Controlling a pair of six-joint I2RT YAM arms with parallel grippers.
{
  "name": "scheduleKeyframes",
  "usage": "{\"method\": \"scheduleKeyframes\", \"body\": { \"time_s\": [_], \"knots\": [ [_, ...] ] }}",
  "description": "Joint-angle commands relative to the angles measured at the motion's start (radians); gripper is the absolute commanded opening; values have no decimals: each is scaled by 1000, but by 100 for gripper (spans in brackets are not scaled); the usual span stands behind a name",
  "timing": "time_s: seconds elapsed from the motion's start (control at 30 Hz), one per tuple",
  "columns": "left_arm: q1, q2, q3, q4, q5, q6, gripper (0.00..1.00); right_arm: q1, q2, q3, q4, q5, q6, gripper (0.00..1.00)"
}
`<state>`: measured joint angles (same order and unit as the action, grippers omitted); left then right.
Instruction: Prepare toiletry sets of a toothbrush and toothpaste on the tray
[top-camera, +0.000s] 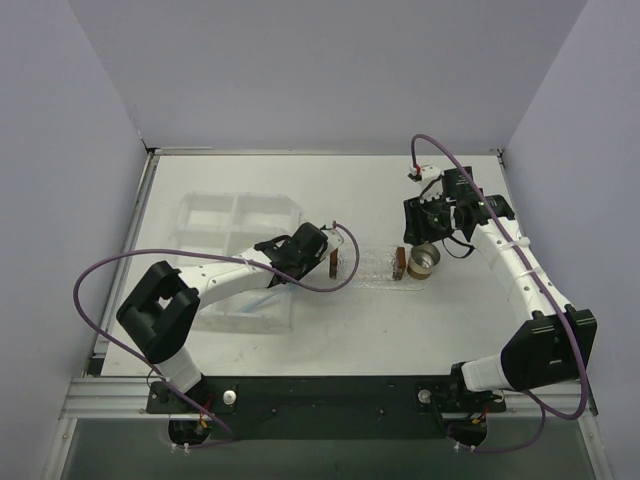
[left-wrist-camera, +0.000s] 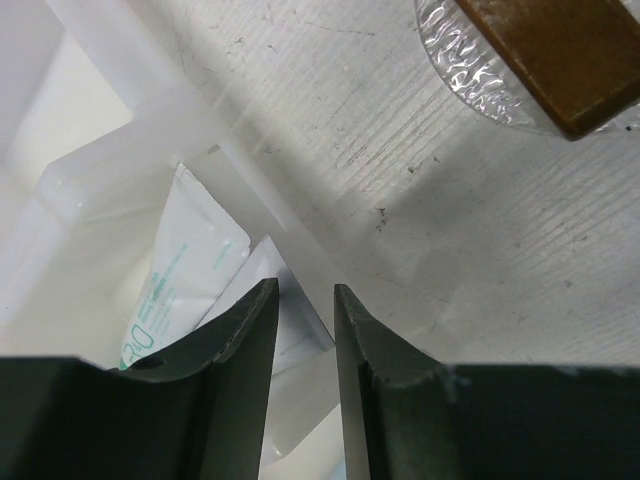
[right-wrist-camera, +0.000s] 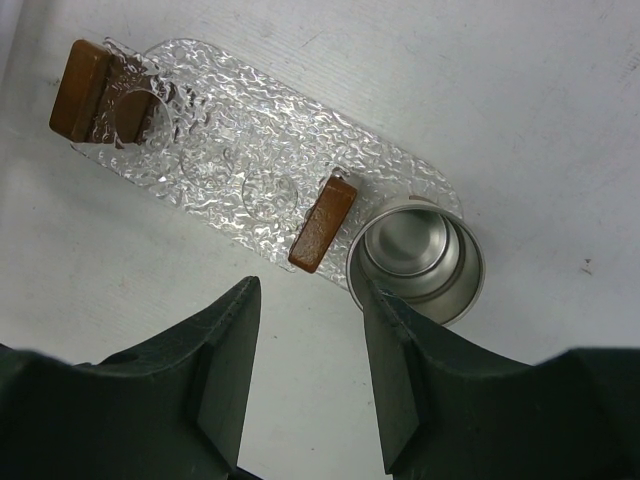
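Two arms show up on the top camera. The left gripper (top-camera: 300, 255) is parked over the right-hand edge of the clear compartment box (top-camera: 215, 215), and the right gripper (top-camera: 428, 238) is hung just behind the metal cup (top-camera: 425, 262). The tray (top-camera: 368, 265) is laid between them, with brown handles (top-camera: 333, 265) at either end, and nothing seems to be set on it yet. A light-blue toothbrush can be picked out from up here, tbh.

Left wrist cam: the fingers are held a narrow gap apart, with nothing pinched between them. The toothpaste (left-wrist-camera: 185, 265) is spotted right below, as two pale tubes overlapped in a box compartment close to its wall. A corner of the tray is caught at top right.

Right wrist cam: the jaws are spread and nothing is held. The tray and cup sit straight underneath, with the cup at the tray's end, on it or against it, hard to say.

So the tube pick is probably the step in hand. It's best done if the jaws are lowered squarely across one tube only, whichever lies on top. They should be closed on the body rather than the thin crimp, so the second tube isn't dragged along. The box wall should be cleared on the lift.
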<state>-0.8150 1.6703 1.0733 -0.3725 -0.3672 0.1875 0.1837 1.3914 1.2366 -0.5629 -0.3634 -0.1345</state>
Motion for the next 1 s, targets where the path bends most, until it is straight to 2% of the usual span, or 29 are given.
{"method": "scheduleKeyframes", "body": {
  "time_s": [0.0,0.03,0.13,0.33,0.47,0.5,0.97],
  "knots": [
    [2,-7,4,26,-32,13,36,-6,9,-3,4,-23,-2,41],
    [2,-7,5,21,-32,15,31,-7,9,-3,4,-23,-2,41],
    [2,-12,11,20,-33,18,26,-9,11,-3,4,-26,-2,41],
    [2,-20,22,20,-56,33,18,-12,12,-3,3,-31,-1,41],
    [2,-35,36,18,-79,47,6,-10,11,3,4,-34,1,41],
    [0,-40,46,17,-84,53,0,-10,9,3,1,-37,1,41],
    [22,-197,158,-9,-168,162,0,-10,9,81,-35,-74,-4,42]
  ]
}}
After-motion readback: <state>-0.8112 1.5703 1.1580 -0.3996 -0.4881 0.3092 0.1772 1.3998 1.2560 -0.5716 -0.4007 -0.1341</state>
